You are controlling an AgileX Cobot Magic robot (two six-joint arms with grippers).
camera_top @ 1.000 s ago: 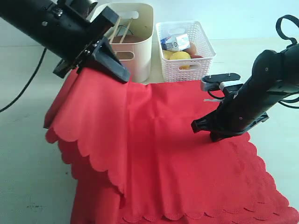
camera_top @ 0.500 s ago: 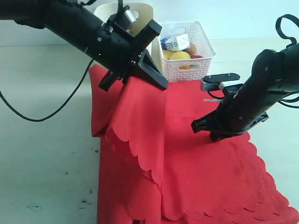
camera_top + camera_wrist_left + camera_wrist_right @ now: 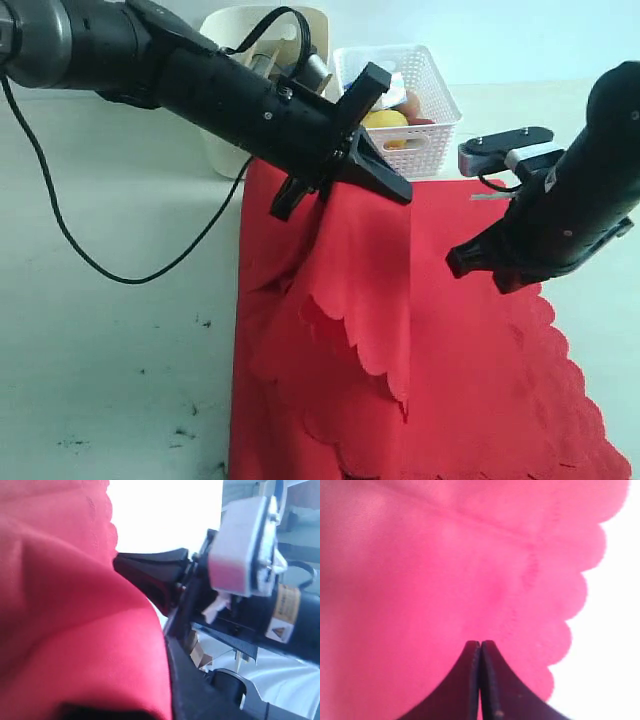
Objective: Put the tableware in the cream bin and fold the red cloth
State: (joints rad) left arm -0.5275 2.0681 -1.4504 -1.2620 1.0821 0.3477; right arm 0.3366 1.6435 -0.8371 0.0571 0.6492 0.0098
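A pale desk fills the scene, with the cream bin at its far edge and a white lattice basket just beside it. The red cloth lies spread toward the near right corner. The left end effector is clamped tight on one scalloped edge and holds it raised above the cloth's middle, so a loose flap hangs down over the flat part. The right end effector is fully closed with nothing between its tips, low over the cloth near its right edge; whether it presses down cannot be told. No tableware shows on the desk or cloth, so that part looks done, though the arm hides the bin's inside. The fold looks begun: the flap is not yet laid flat
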